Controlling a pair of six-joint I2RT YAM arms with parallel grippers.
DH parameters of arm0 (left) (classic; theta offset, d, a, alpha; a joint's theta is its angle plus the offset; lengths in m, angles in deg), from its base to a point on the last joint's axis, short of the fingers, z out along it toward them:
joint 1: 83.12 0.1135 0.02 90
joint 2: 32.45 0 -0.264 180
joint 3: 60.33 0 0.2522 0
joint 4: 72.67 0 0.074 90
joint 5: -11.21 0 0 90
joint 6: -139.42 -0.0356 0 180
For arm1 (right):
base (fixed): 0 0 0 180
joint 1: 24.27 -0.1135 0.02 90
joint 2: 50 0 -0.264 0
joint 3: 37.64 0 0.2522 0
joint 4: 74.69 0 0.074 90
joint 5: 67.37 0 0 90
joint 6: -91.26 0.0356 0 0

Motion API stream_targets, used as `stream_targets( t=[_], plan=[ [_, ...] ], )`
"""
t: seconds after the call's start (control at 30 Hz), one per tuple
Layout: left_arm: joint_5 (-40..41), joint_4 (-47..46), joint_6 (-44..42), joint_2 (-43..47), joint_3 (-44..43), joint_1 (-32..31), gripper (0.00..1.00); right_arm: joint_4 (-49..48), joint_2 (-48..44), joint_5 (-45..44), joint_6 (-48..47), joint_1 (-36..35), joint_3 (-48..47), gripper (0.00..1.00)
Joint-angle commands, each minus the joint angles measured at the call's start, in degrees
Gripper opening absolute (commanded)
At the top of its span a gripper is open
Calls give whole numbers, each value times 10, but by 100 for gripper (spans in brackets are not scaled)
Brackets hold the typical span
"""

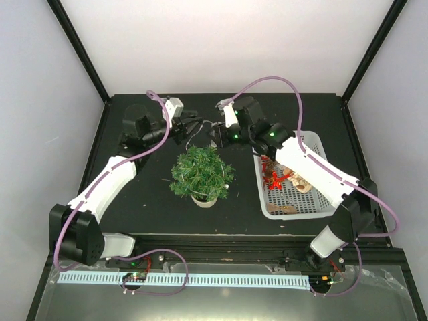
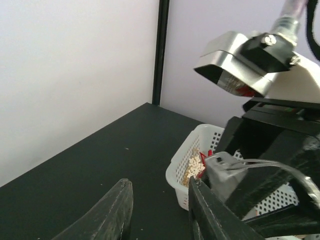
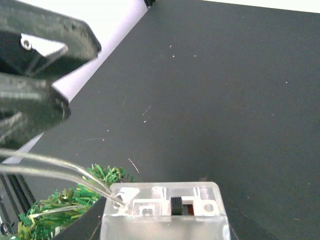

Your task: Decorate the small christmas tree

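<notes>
The small christmas tree [image 1: 200, 171] stands in its cream pot [image 1: 204, 198] at the table's middle, and its green needles [image 3: 62, 202] show in the right wrist view. Just behind the tree, my right gripper [image 1: 216, 138] is shut on a clear plastic battery box [image 3: 164, 212] with a black switch. Thin clear wires [image 3: 55, 167] run from the box toward the tree. The same box [image 2: 223, 171] appears in the left wrist view. My left gripper [image 2: 160, 210] hovers left of the box at the tree's back, its jaws apart with nothing between them.
A white mesh basket [image 1: 309, 142] on the right holds red and gold ornaments [image 1: 277, 178]; a red snowflake [image 2: 192, 167] lies in it. The right forearm crosses over the basket. White walls and black posts enclose the dark table.
</notes>
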Motion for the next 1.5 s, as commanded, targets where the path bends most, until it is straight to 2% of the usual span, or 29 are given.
stream_targets(
  t=[0.0, 0.3, 0.77, 1.03, 1.23, 1.47],
  plan=[
    [20, 56, -44, -12, -52, 10, 33, 43, -33, -21, -16, 2, -32, 34],
    [44, 80, -76, -16, -65, 12, 36, 167, -60, -32, -30, 2, -79, 33],
    [67, 131, -105, -11, -96, 20, 38, 268, -144, -17, 11, -9, -15, 33],
    [52, 186, -114, -16, -133, 22, 39, 318, -113, -47, 53, -62, -37, 31],
    [35, 226, -139, 3, -148, 22, 41, 352, -98, -60, 90, -68, -48, 29],
    [7, 360, -199, 7, -214, 23, 43, 426, -64, -86, 108, -70, -124, 30]
  ],
)
